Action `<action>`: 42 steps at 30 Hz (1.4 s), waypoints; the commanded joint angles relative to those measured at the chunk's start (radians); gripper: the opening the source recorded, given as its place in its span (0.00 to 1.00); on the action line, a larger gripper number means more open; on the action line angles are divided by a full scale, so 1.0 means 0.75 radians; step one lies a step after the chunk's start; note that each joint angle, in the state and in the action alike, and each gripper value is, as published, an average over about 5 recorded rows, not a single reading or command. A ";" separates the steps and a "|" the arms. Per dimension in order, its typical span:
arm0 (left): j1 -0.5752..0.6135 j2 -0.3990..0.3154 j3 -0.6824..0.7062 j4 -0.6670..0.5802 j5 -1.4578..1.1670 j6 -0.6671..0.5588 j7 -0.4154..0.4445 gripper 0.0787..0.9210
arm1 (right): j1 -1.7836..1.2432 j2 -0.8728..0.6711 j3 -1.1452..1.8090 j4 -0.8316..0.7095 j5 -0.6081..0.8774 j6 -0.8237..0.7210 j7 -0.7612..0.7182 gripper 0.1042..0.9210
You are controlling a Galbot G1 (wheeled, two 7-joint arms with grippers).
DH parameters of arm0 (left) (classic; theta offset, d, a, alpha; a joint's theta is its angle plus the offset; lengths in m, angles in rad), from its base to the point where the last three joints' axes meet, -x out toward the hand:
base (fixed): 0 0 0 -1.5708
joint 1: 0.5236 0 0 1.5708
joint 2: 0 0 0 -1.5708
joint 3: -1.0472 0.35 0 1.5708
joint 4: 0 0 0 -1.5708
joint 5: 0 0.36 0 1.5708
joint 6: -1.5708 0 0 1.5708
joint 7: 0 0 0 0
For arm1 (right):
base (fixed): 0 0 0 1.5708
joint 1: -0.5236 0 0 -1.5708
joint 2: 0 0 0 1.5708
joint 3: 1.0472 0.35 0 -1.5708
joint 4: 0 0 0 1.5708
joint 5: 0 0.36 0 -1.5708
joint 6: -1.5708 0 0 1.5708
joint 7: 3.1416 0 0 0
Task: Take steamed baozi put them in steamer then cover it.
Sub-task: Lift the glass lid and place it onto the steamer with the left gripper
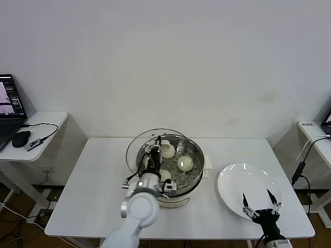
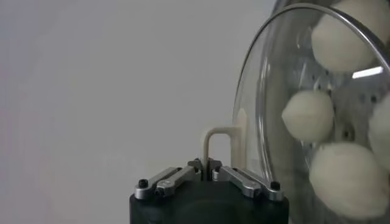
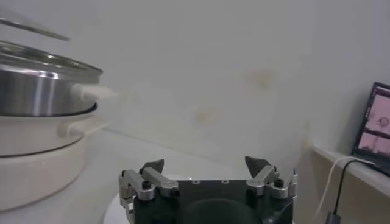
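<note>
We see the left pincer [image 2: 208, 164] pinching the white handle [image 2: 220, 143] of the cover [image 1: 155, 147], which it holds tilted over the steamer [image 1: 173, 178] at the middle of the white bench [image 1: 93, 186], its far-left edge raised. Through the glass and inside the pot the steamed baozi [image 1: 185, 163] sit on the perforated tray. The right pincer [image 1: 261, 204] is spread wide, hovering over the near edge of the white plate [image 1: 243, 181] to the steamer's right.

We see the shiny steel steamer [image 1: 173, 178] mid-table, cream-white baozi [image 1: 184, 163] on its perforated tray. The clear glass cover [image 1: 150, 150] tilts over its left rim.
</note>
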 commanded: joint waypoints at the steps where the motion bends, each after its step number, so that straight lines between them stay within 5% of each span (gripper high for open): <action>1: -0.023 -0.129 0.049 0.088 0.124 0.015 0.018 0.06 | 0.002 0.002 -0.016 -0.009 -0.002 -0.001 -0.001 0.88; 37: 0.037 -0.162 0.050 0.106 0.180 -0.026 0.011 0.06 | 0.004 -0.003 -0.037 -0.024 -0.011 0.004 -0.002 0.88; 42: 0.031 -0.161 0.038 0.102 0.196 -0.038 -0.002 0.12 | 0.003 -0.002 -0.041 -0.024 -0.013 0.005 -0.002 0.88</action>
